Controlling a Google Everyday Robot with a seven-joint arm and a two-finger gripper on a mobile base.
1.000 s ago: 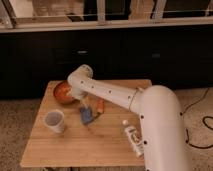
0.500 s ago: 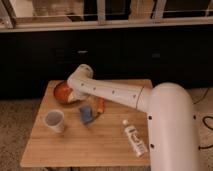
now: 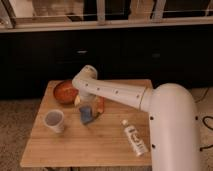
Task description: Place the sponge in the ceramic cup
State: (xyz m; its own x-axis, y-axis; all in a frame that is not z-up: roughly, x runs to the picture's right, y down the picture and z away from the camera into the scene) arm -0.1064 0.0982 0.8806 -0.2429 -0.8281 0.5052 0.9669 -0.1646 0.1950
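Observation:
A blue-grey sponge point(image 3: 86, 114) lies on the wooden table point(image 3: 100, 145), just right of centre-left. The pale ceramic cup point(image 3: 54, 120) stands upright to its left, a short gap away, with a darker inside. My gripper point(image 3: 82, 103) hangs down from the white arm's wrist point(image 3: 86, 80), just behind the sponge, between it and the bowl. It does not hold the sponge.
An orange-brown bowl point(image 3: 65, 91) sits behind the cup at the table's back left. A slim orange stick point(image 3: 101, 105) lies right beside the sponge. A white bottle point(image 3: 134, 138) lies on its side at the front right. Dark cabinets stand behind the table.
The arm's thick rear section has shifted slightly sideways. The sponge and the cup stay at about the same spots; the gripper has moved right, away from the bowl.

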